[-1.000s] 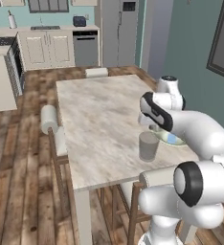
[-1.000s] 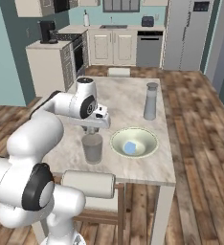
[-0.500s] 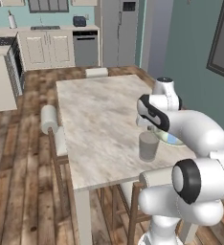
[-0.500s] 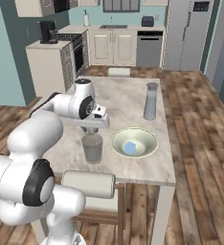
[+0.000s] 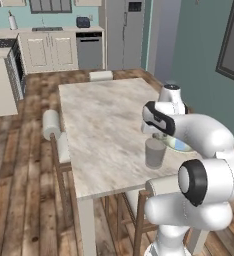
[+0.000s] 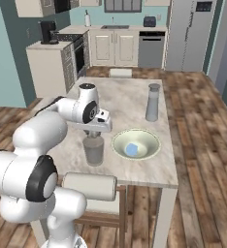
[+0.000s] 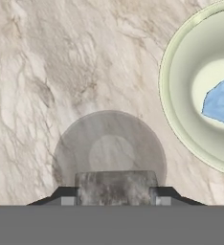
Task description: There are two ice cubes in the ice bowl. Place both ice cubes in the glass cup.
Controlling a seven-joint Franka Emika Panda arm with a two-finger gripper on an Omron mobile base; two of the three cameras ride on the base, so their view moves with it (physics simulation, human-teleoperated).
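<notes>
holding dark grey ice cube (image 7: 116,187) over glass cup (image 7: 109,146), no legible writing

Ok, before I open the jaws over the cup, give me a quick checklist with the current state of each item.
1. Dark grey ice cube held between the finger tips: ok, the gripper is shut on it.
2. Gripper above the glass cup: ok in the hand view, where the cube sits over the near part of the cup's mouth; centring cannot tell.
3. Cup upright on the table: ok.
4. Cup apart from the ice bowl: ok, a strip of table shows between them.
5. Blue ice cube waiting in the bowl: ok.
6. Grey bottle out of the way: ok, it stands beyond the bowl.
</notes>
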